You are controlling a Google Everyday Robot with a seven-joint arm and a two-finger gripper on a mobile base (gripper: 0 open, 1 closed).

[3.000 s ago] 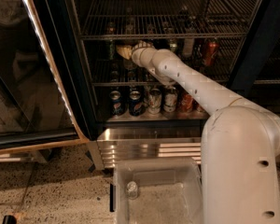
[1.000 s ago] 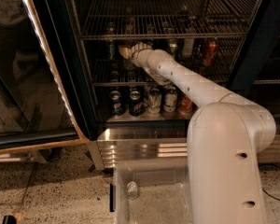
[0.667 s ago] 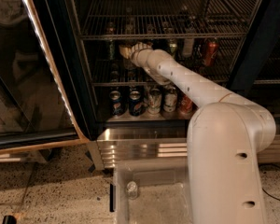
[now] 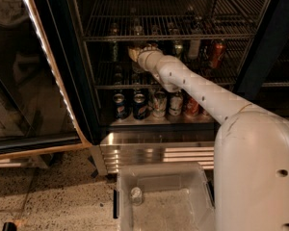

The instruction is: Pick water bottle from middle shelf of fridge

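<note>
The fridge (image 4: 260, 57) stands open with its glass door (image 4: 43, 71) swung to the left. My white arm reaches in from the lower right. My gripper (image 4: 135, 53) is just above the left part of the middle shelf (image 4: 111, 86), among standing bottles. A pale shape at the gripper's tip may be the water bottle; I cannot make it out apart from the gripper. A dark bottle (image 4: 114, 49) stands to its left. A green-labelled bottle (image 4: 178, 48) and a red bottle (image 4: 216, 53) stand to its right.
Several soda cans (image 4: 139, 105) line the fridge floor below the arm. More bottles (image 4: 135, 28) show at the upper rack. The ribbed steel base (image 4: 154, 150) runs under the opening. A clear bin (image 4: 164, 201) with a small object (image 4: 136, 195) sits in the foreground.
The gripper has edged slightly right along the middle shelf since three seconds ago, and the arm's big near link has shifted right. The arm visibly moved in the last second.
</note>
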